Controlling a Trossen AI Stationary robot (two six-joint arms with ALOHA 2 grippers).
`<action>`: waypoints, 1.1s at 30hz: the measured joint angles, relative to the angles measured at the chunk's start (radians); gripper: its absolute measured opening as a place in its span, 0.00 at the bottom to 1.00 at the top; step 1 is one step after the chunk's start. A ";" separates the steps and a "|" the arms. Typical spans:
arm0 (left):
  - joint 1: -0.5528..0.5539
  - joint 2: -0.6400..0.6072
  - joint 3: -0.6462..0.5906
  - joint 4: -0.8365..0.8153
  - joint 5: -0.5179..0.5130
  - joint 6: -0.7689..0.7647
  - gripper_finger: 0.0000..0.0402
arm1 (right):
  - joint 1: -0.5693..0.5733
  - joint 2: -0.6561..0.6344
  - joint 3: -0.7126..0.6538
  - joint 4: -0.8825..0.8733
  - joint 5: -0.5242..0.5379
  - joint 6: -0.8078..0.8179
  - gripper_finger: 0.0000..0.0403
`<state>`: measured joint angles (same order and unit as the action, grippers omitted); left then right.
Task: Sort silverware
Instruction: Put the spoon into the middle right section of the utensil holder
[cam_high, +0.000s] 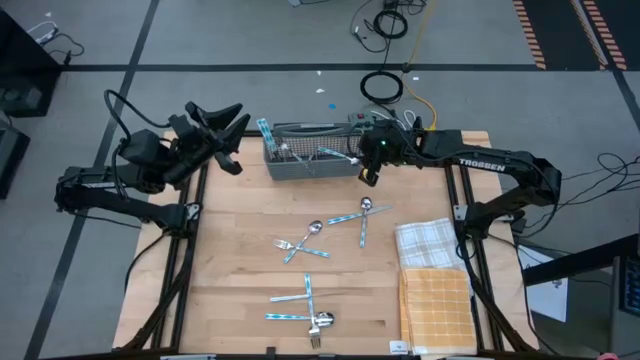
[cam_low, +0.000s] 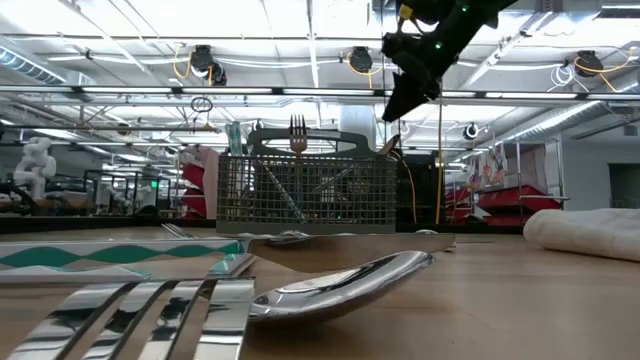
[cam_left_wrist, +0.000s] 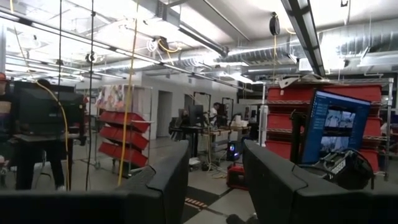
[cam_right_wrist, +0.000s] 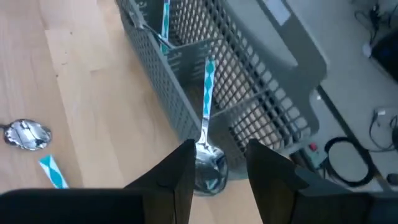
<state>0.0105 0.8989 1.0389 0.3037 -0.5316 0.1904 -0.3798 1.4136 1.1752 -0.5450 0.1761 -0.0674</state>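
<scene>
Silverware: spoons, forks and knives, bright metal, several with blue patterned handles. Part of the lot stands in the mesh basket (cam_high: 312, 162) at the far edge of the table (cam_high: 230, 270); a fork (cam_low: 297, 135) rises tines-up above its rim. The remainder lies loose on the wood in three groups: a crossed spoon and knife near the basket, a fork and spoon (cam_high: 300, 241) at mid-table, and a cluster (cam_high: 305, 312) at the near edge.

Handling, as judged: each piece light, rigid and thin, with a polished, slippery surface. Not fragile. Flat pieces sit low on the wood, so a pinch across the narrow handle, near the balance point, seems the surest hold. Bowls and tines offer poor purchase.

Right gripper (cam_right_wrist: 214, 168): raised over the basket's right end, pointing down. A spoon (cam_right_wrist: 208, 163) sits between the fingers (cam_right_wrist: 180, 174), bowl nearest the camera, blue handle reaching toward the basket compartments. The jaws stand moderately apart; the spoon's bowl fills much of the gap, but firm contact on both sides is not clear, so whether it is gripped cannot be told.

Left gripper (cam_left_wrist: 214, 180): parked off the table's far-left corner, raised and aimed out into the room. Jaws apart, nothing between them.

Also present: folded cloths (cam_high: 432, 270) at the table's right side.
</scene>
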 joint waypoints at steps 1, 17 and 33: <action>0.000 -0.001 0.000 -0.003 0.000 0.000 0.38 | 0.000 0.000 0.008 -0.038 0.000 0.014 0.33; 0.000 -0.051 0.000 -0.061 0.000 -0.001 0.38 | -0.028 0.079 -0.063 -0.043 -0.065 -0.007 0.33; 0.001 -0.092 0.000 -0.090 -0.004 0.000 0.38 | -0.031 0.073 0.139 -0.030 -0.019 -0.051 0.33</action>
<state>0.0113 0.8065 1.0389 0.2141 -0.5351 0.1902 -0.4103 1.4863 1.3145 -0.5751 0.1570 -0.1180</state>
